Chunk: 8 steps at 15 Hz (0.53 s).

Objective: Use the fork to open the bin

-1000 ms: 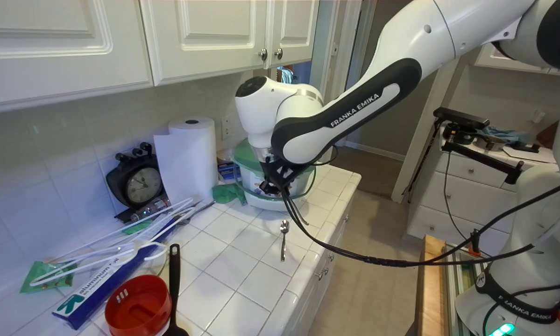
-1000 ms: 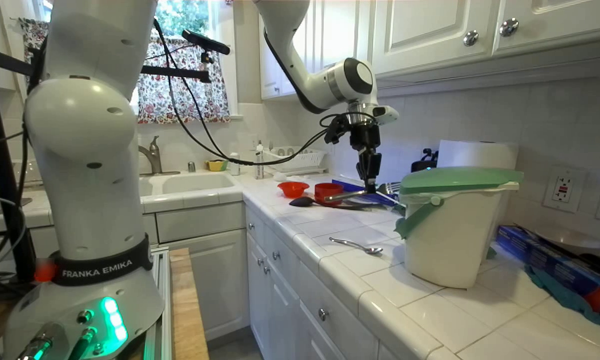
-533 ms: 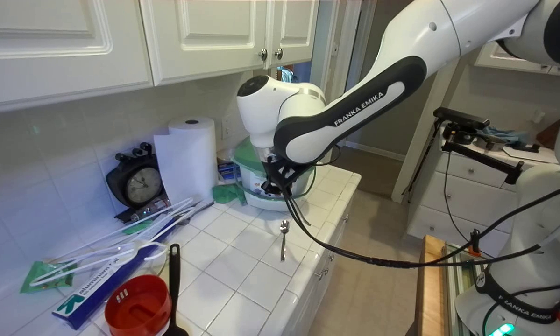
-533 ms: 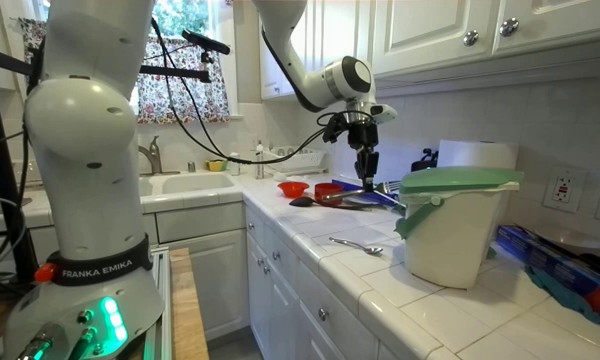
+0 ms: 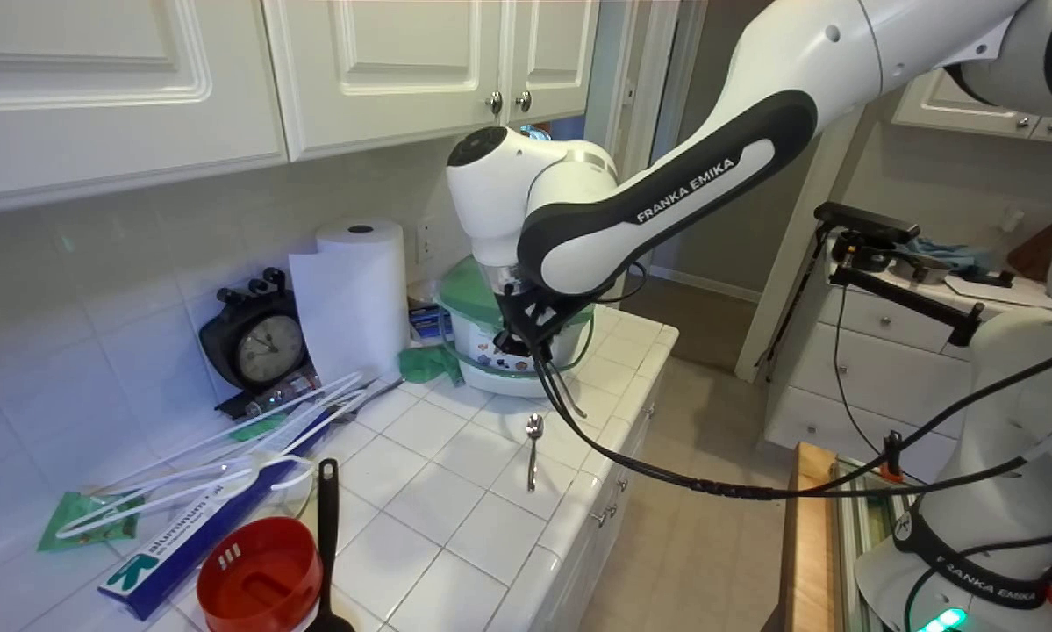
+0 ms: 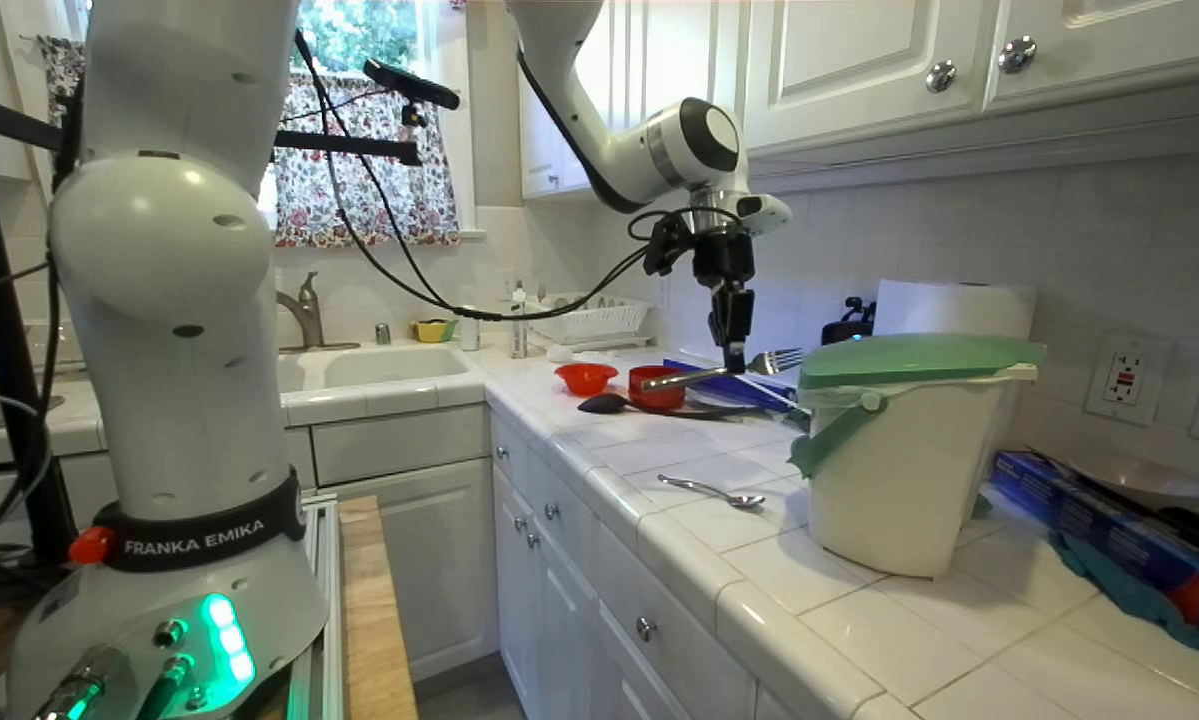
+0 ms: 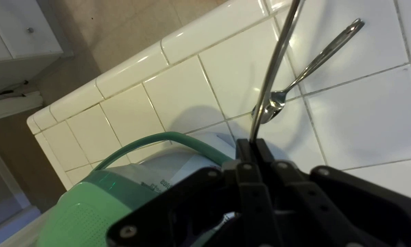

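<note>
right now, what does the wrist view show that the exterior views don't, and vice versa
Wrist only: a dotted patch on the green domed lid.

Exterior only: a white paper-towel roll in both exterior views, the fork's tines in an exterior view.

Shared: fork handle, squat white bin, silver metal spoon, white tiled counter.

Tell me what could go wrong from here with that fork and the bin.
1. The gripper pinches the slim fork at one spot near its middle, so pushing against the green lid might twist it or knock it loose.
2. The bin stands on the counter with nothing seen clamping it, so prying could tip or slide it.
3. The bin's handle hangs on the side near the gripper and may snag the fork.
</note>
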Tool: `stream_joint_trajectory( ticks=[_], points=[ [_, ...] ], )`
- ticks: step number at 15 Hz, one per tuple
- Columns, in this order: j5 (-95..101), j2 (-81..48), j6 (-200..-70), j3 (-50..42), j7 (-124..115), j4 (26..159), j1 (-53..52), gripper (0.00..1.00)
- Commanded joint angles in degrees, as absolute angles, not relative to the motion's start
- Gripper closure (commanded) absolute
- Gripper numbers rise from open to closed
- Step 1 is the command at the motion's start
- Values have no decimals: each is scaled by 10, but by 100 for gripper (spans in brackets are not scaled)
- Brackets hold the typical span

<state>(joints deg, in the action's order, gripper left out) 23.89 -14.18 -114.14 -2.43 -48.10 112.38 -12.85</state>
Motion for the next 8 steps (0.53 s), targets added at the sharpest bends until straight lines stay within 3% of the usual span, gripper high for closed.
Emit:
stream_joint_trajectory(
  ticks=[1, 8],
  points=[
    [252, -123, -1129, -14, -492, 1136, -117, 97],
    [233, -148, -1136, -10, -459, 1123, -102, 97]
  ],
)
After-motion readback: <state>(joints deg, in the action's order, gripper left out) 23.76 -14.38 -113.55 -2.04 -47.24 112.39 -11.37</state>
